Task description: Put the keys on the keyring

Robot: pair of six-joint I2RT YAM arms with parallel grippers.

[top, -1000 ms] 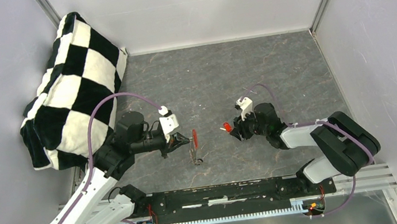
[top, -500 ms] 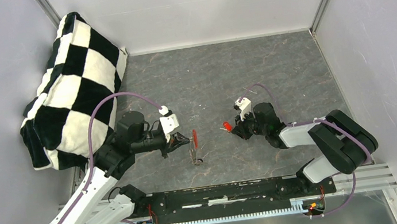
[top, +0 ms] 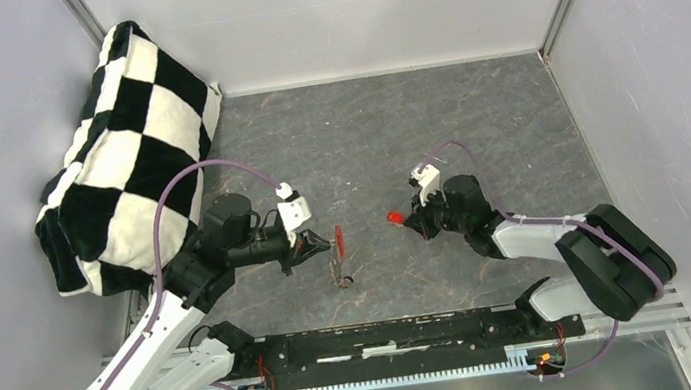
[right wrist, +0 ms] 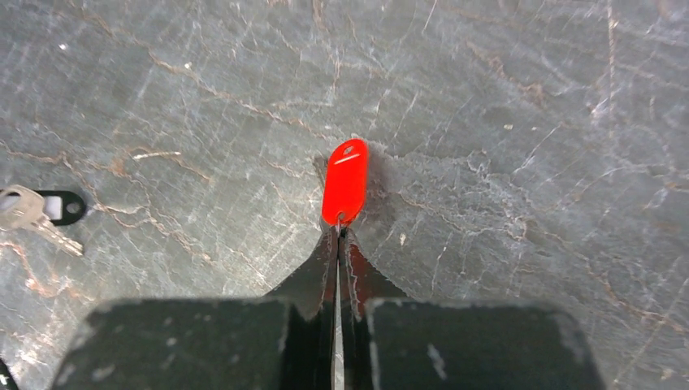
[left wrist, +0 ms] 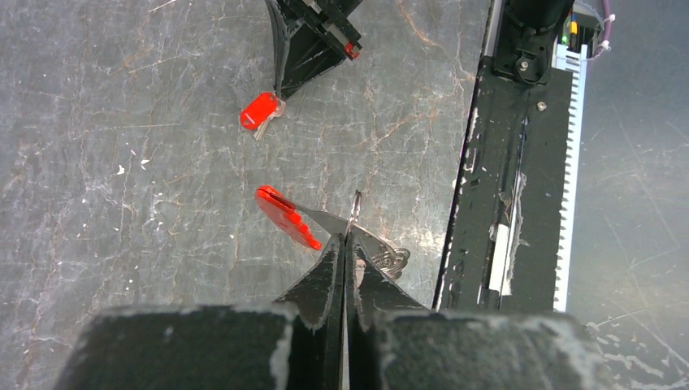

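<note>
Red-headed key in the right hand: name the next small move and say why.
Probably lift the right hand slightly and carry the small red-headed metal key toward the thin keyring with its red curved band. The right hand is shut on the key down at the grey marbled tabletop, while the left hand holds the keyring apart from it.

Bright, even, diffuse light from overhead. The table (left wrist: 162, 122) has a pale sheen ahead of the left gripper (left wrist: 345, 260), and the keyring (left wrist: 284, 218) glints at its tips. The red key (right wrist: 344, 180) casts a soft shadow at the right gripper's (right wrist: 337, 244) tips. The finger bases behind the tips are blurred.
</note>
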